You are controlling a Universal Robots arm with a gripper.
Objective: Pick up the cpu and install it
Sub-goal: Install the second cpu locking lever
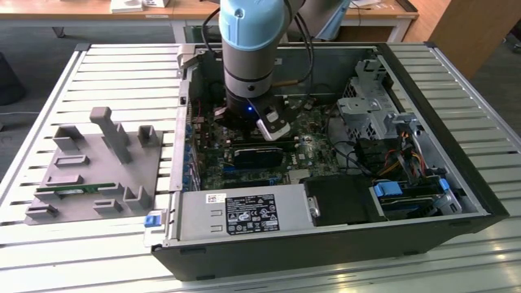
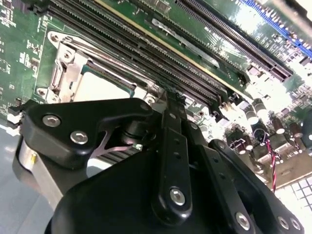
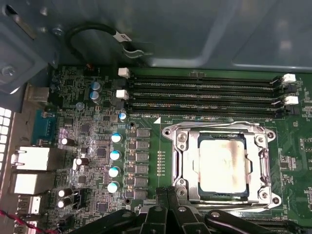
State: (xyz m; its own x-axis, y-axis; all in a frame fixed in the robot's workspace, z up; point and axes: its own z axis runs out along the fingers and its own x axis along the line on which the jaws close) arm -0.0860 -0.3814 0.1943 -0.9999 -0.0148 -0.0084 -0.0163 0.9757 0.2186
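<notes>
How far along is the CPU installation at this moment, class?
Looks done: the cpu lies in its socket on the motherboard, silver top up, within the metal frame. In hand: the end effector sits just beside the socket, holding nothing visible. Left: whether the chip is fully seated or clamped cannot be judged.

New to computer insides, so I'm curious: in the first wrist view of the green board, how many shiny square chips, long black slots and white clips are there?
cpu: 1
long black slots: 4
white clips: 4
Total: 9
</notes>
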